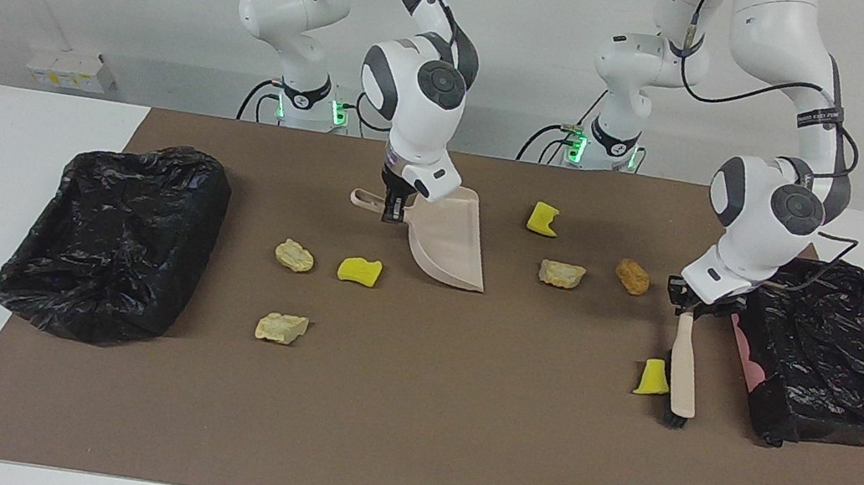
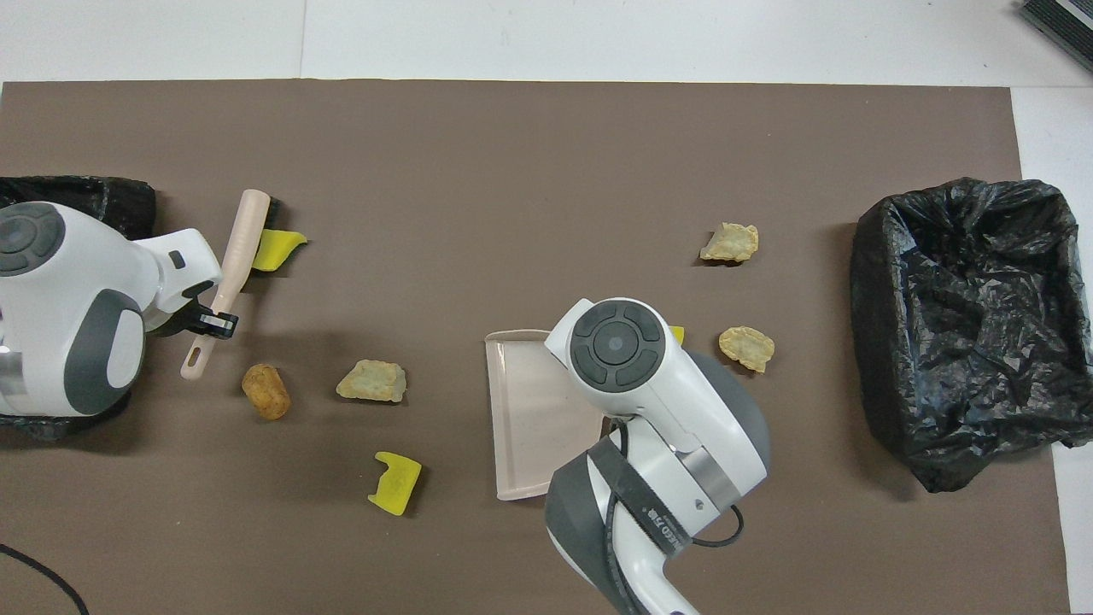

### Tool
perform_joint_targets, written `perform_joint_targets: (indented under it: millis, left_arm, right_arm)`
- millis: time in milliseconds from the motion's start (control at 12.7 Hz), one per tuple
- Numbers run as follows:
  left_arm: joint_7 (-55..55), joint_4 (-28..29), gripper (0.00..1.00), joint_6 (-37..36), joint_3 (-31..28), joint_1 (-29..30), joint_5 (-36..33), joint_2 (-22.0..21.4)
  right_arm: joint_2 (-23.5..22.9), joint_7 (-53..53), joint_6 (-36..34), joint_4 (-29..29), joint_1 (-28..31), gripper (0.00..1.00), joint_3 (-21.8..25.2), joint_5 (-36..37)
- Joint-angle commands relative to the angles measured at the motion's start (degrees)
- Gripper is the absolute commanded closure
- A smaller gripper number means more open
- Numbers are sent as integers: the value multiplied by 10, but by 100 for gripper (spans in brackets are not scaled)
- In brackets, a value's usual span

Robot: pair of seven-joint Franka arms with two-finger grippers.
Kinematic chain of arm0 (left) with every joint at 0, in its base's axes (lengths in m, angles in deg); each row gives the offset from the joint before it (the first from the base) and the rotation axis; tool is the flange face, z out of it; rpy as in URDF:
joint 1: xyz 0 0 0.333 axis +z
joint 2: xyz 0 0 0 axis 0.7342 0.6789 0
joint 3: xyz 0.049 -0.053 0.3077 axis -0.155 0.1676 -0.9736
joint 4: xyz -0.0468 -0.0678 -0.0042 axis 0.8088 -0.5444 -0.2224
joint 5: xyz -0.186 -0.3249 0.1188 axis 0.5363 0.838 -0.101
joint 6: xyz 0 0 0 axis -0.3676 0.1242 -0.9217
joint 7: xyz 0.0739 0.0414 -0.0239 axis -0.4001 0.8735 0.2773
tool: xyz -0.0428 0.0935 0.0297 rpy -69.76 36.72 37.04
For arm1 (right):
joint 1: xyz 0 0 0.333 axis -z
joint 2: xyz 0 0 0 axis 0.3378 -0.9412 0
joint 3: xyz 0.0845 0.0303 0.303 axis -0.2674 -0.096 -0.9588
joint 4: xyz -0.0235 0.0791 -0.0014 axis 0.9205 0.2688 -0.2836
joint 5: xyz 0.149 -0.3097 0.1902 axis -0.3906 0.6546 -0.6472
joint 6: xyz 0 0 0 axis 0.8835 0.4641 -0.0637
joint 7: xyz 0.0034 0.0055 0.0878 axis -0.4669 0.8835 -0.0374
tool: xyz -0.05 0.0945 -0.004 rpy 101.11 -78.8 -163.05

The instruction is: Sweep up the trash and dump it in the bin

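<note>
Facing view: left hand [image 1: 687, 298] holds brush [image 1: 683, 369] beside yellow scrap [image 1: 651, 379].

No text can be read in full; the arm strap's lettering is only partly legible.

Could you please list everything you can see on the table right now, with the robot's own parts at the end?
trash: seven scraps, yellow, beige and orange-brown, scattered on the mat
dustpan: one, beige, tilted, held mid-table
brush: one, beige, bristles against a yellow scrap
bins: two, black-lined, one at each end
mat: one, brown, covering the table
left gripper: shut on brush handle
right gripper: shut on dustpan handle
</note>
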Motion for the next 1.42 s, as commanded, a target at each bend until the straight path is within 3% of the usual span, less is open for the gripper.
perform_joint_targets:
  millis: [0,237,474,632,789,1105,1342]
  left_arm:
    - [-2,61,100,-18,-3,-59,-6,-46]
    - [-6,125,100,-27,-2,-128,5,-91]
    - [-8,129,100,-99,-3,-189,84,-109]
    - [-68,113,100,-100,-4,-230,124,-107]
    - [-96,75,100,-104,-5,-225,125,-110]
    - [-220,82,100,-171,-10,-196,125,-169]
    - [-261,93,100,-237,-10,-137,117,-214]
  right_arm:
    - [5,19,17,-12,0,100,-1,12]
    - [1,52,22,-12,0,100,-1,12]
    - [-2,56,29,-12,1,100,-1,11]
    - [-4,57,37,-12,5,100,-1,11]
    - [-6,57,42,-12,7,100,-1,11]
    - [-7,57,43,-12,8,100,-1,11]
    - [-6,57,44,-13,8,100,-1,11]
